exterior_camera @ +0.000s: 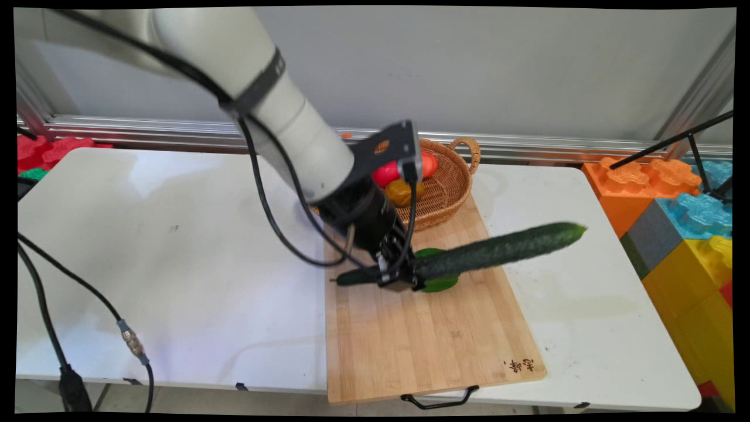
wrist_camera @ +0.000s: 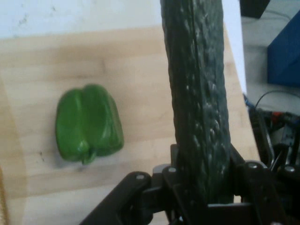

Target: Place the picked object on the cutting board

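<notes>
Cucumber (exterior_camera: 498, 251) in tool (exterior_camera: 401, 275) above green pepper (wrist_camera: 88, 123).

White arm (exterior_camera: 281, 111) w/ black band, black cables (exterior_camera: 263, 193).

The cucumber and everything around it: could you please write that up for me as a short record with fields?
Held: cucumber, clamped near one end by the gripper, lifted clear of the board and roughly level
Jaws: closed on the cucumber
Below: green pepper lying on the cutting board, partly hidden by the cucumber in the main view
Behind: wicker basket at the board's far end, holding a red fruit and a yellow-brown one
Surface: white table
Right of table: big coloured blocks
</notes>
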Tool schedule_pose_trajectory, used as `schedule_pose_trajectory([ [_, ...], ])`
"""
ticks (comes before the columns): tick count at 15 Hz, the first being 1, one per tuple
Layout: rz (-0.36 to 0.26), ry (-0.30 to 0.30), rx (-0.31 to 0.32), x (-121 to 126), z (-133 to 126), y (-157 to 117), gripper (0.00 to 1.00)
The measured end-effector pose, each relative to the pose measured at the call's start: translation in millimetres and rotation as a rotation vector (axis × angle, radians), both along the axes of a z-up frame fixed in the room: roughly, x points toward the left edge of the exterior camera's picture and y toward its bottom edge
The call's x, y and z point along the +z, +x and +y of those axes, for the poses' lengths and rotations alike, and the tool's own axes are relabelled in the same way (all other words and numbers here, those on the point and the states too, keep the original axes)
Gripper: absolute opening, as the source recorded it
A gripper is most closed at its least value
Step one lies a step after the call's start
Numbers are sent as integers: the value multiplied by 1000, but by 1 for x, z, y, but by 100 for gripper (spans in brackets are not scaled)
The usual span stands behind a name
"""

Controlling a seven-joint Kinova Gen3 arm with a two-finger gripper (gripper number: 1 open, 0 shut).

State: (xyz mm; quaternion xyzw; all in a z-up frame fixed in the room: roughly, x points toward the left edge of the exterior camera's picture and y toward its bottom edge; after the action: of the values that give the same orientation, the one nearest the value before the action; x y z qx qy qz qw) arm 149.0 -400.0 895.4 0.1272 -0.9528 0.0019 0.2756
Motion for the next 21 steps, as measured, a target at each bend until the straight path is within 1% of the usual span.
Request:
schedule_pose_trajectory([
  [5,-50,-13,15,-57,8,-5,0],
  [8,-66,-17,19,-83,9,-9,0],
  [10,-69,-21,16,-94,9,-12,0],
  [15,-71,-27,6,-105,8,-16,0],
  [16,-71,-28,4,-105,7,-17,100],
  [21,-67,-19,4,-92,7,-15,100],
])
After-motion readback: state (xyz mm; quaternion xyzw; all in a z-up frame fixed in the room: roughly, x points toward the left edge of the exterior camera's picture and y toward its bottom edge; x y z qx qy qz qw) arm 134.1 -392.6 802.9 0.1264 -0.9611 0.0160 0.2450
